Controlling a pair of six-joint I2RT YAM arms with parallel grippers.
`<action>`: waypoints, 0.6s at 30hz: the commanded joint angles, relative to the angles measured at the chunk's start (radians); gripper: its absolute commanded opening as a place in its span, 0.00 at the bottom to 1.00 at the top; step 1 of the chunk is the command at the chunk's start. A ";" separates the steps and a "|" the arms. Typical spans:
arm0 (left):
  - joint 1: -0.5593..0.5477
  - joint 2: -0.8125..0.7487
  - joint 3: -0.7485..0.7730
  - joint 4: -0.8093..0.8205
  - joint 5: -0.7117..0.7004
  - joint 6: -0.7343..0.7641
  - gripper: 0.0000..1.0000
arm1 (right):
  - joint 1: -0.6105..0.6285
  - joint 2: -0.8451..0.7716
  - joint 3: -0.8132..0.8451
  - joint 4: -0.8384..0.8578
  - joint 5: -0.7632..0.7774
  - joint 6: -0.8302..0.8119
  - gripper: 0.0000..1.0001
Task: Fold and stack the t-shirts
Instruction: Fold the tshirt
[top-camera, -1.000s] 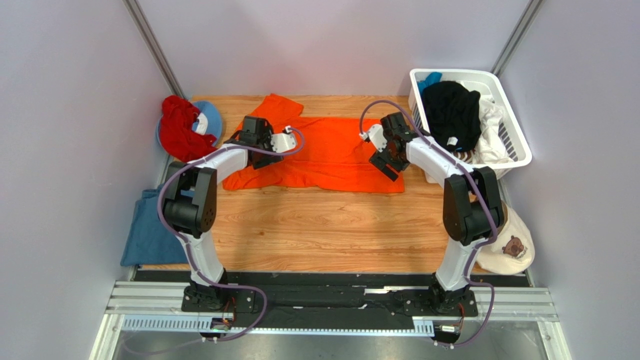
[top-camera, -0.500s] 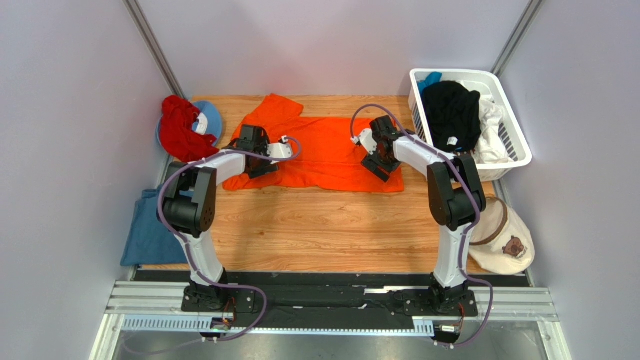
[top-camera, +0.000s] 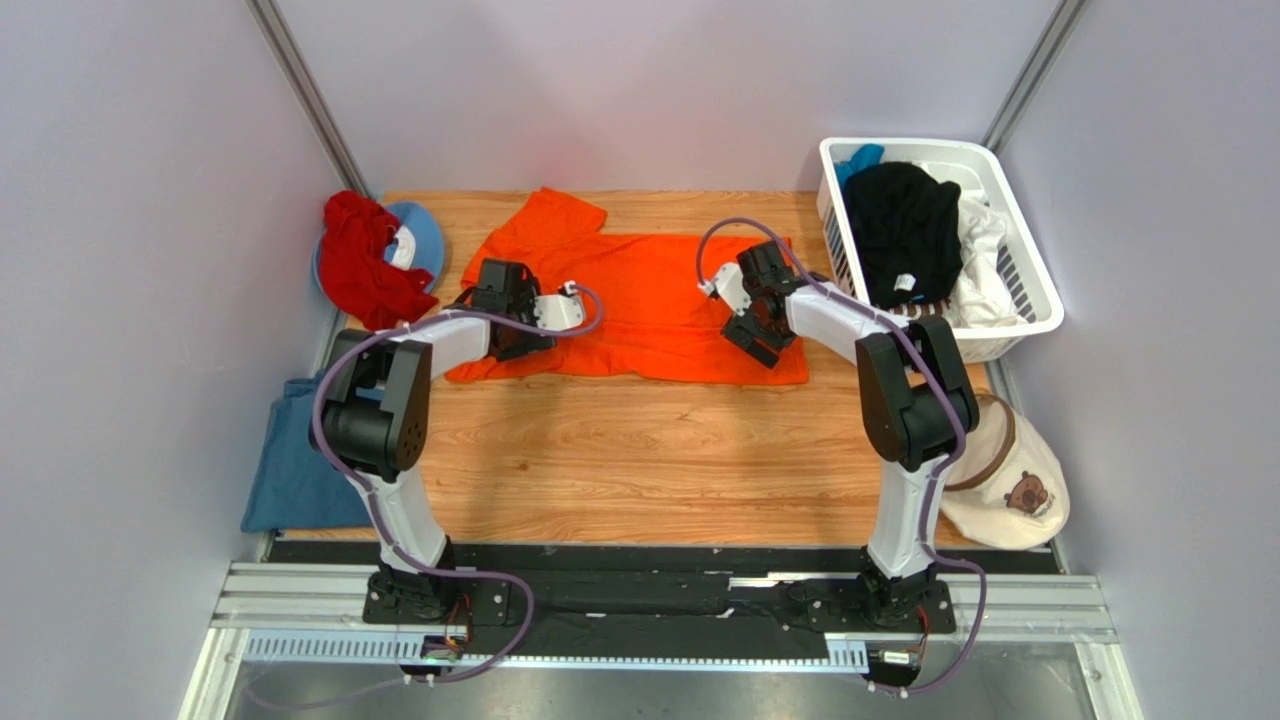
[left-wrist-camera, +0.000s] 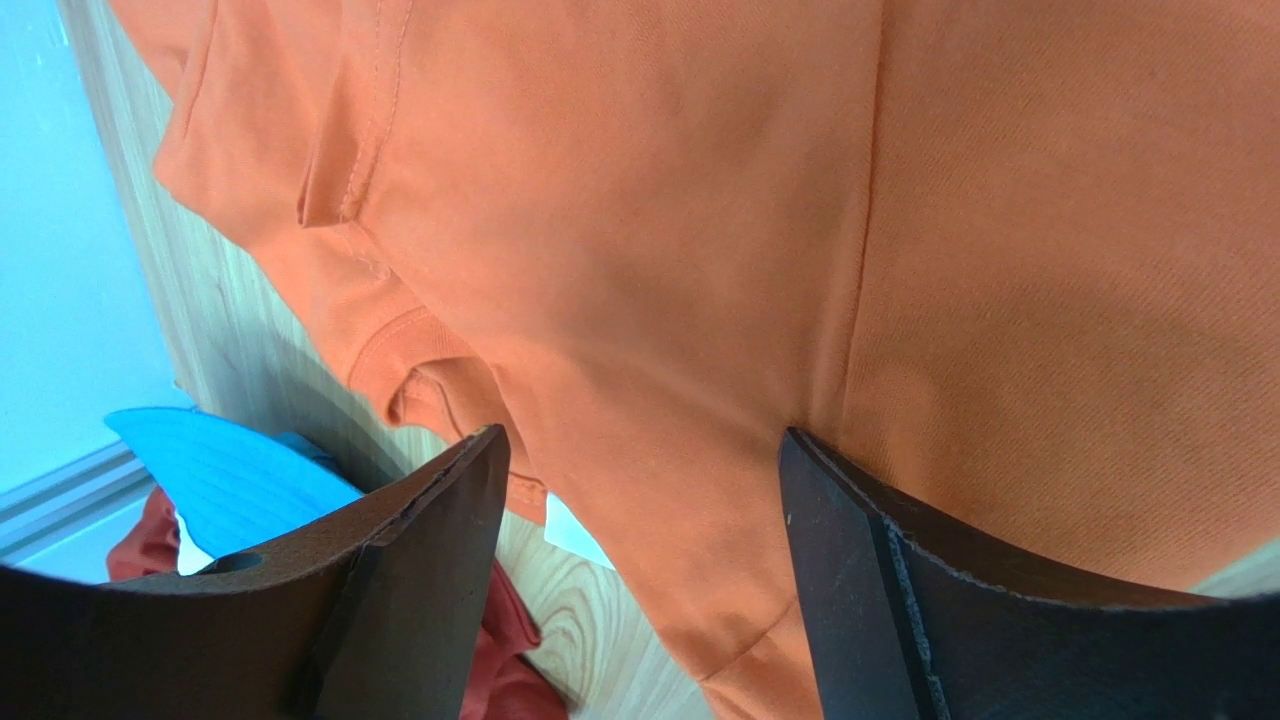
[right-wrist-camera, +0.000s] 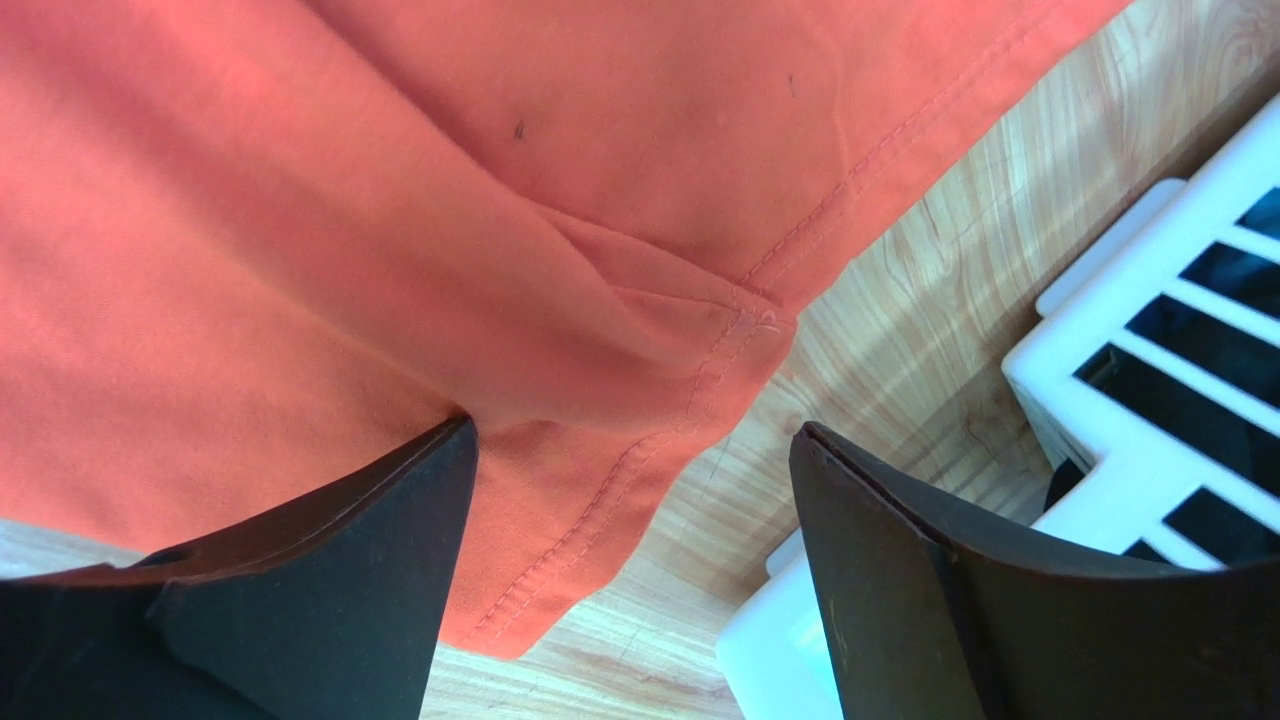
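A bright orange t-shirt (top-camera: 646, 308) lies spread flat across the back of the wooden table (top-camera: 646, 450). My left gripper (top-camera: 493, 318) is low over its left end and open. In the left wrist view the orange t-shirt (left-wrist-camera: 676, 225) fills the gap of the left gripper (left-wrist-camera: 639, 450), with the collar seam off to the left. My right gripper (top-camera: 763, 333) is open over the shirt's right hem. In the right wrist view the right gripper (right-wrist-camera: 631, 435) straddles the hem corner of the orange t-shirt (right-wrist-camera: 451, 195) and bare wood. A dusty blue t-shirt (top-camera: 293, 450) hangs off the table's left edge.
A white basket (top-camera: 1037, 300) at the back right holds black cloth (top-camera: 902, 225) and white cloth (top-camera: 984, 255); the basket's rim (right-wrist-camera: 1112, 375) is close to my right fingers. Red cloth (top-camera: 361, 255) and a blue round thing (top-camera: 418, 233) lie back left. A beige bear cap (top-camera: 1014, 480) sits at the right.
Both grippers have come down onto the orange shirt's ends, the left one nearer its left edge, the right one shifted slightly left. Both stayed open; the shirt has barely moved.
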 joint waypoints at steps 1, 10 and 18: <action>-0.001 -0.027 -0.065 -0.058 0.004 0.014 0.76 | 0.004 -0.027 -0.104 -0.025 -0.010 -0.017 0.82; -0.028 -0.087 -0.168 -0.035 -0.022 0.013 0.76 | 0.009 -0.090 -0.213 -0.015 -0.006 -0.023 0.82; -0.099 -0.161 -0.260 -0.039 -0.039 -0.046 0.76 | 0.017 -0.165 -0.285 -0.022 -0.040 -0.002 0.82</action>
